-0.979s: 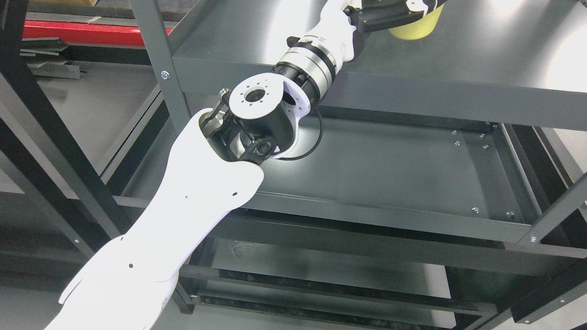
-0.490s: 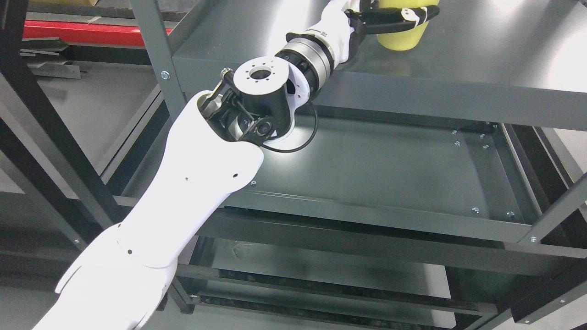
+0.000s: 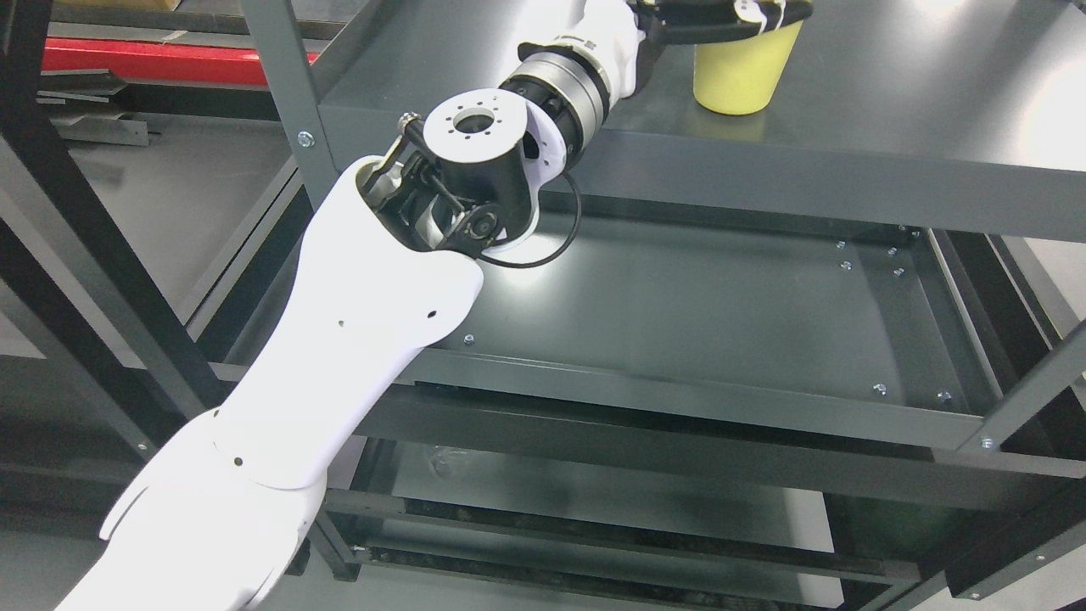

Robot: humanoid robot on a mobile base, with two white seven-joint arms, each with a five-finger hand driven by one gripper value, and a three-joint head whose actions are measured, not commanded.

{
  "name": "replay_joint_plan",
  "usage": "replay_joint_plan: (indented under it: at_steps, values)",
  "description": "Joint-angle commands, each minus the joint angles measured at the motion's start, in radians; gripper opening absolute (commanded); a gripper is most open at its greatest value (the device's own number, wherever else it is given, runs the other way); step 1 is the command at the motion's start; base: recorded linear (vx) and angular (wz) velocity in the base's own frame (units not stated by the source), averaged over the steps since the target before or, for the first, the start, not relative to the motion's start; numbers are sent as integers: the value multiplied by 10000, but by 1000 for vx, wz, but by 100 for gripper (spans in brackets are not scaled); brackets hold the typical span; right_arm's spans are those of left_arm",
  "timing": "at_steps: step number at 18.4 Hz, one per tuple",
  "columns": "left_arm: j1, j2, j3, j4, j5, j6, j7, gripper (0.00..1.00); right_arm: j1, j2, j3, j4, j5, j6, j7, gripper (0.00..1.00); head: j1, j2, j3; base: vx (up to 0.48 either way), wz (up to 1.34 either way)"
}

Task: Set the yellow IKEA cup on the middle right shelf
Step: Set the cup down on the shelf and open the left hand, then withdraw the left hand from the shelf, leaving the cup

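Observation:
The yellow cup (image 3: 740,75) stands upright on the upper grey shelf (image 3: 891,110), near the top edge of the head view. My left hand (image 3: 728,12) reaches in over the shelf's front lip, its black fingers wrapped across the cup's top rim. The picture's upper edge cuts off most of the hand. My white left arm runs from the lower left up to the shelf. My right arm does not show.
Below lies a second grey shelf tray (image 3: 721,314), with bolts at its right corners. A grey upright post (image 3: 293,110) stands just left of my elbow. A red beam (image 3: 153,59) lies at the far left.
The cup came down in the picture and toward the shelf's front, and now rests on the shelf. My left forearm and elbow shifted up and left.

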Motion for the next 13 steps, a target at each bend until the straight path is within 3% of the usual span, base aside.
replay_joint_plan:
  at_steps: [1,5,10,13]
  values:
    - [-6,175,935,-960,-310,-133,-3,99,138,-175,169,0,-245,6,5,99,0,0,0,0,0]
    - [10,175,1504,-1497,-296,-347,-170,99,138,-175,169,0,-245,6,5,99,0,0,0,0,0]
    - [55,175,1688,-1882,-143,-839,-2468,99,138,-175,169,0,-245,6,5,99,0,0,0,0,0]
    - [86,175,1704,-1882,988,-793,-3421,99,138,-175,169,0,-245,6,5,99,0,0,0,0,0]
